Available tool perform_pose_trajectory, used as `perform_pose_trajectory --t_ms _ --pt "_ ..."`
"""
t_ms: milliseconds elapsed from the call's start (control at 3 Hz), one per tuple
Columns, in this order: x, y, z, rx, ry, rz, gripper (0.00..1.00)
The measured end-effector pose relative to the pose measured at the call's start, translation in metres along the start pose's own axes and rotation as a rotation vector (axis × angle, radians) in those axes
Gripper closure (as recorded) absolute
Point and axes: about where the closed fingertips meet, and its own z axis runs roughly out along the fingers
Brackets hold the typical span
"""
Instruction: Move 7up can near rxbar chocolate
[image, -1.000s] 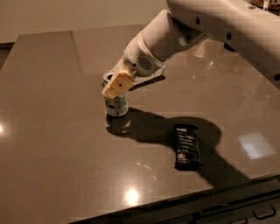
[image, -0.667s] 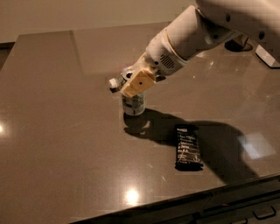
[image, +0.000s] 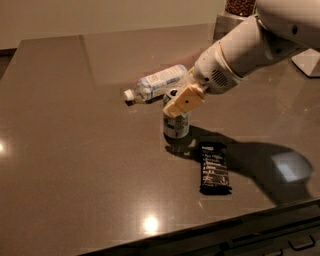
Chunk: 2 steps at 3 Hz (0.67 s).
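The 7up can (image: 176, 126) stands upright on the brown table (image: 75, 150), a little up and left of the rxbar chocolate (image: 215, 168), with a narrow gap between them. The bar is black with white text and lies flat near the front edge. My gripper (image: 175, 100) comes in from the upper right on a white arm and is shut on the can's top. One tan finger pad (image: 184, 101) shows across the can's front. The other finger is hidden behind the can.
A clear plastic bottle with a white label (image: 159, 83) lies on its side just behind the can. A jar (image: 240, 7) and a white object (image: 309, 63) stand at the back right. The table's front edge runs close below the bar.
My gripper has carried the can to the right and toward the front, from beside the bottle to just up and left of the bar. The bottle, earlier hidden by the arm, now shows.
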Motion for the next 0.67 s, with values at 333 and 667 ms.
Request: perform_pose_trajectory --t_ms 333,667 --pt "0.022 -0.004 -0.006 0.012 0.012 0.041 0.82" --pt "0.034 -0.006 -0.011 0.023 0.012 0.068 0.51"
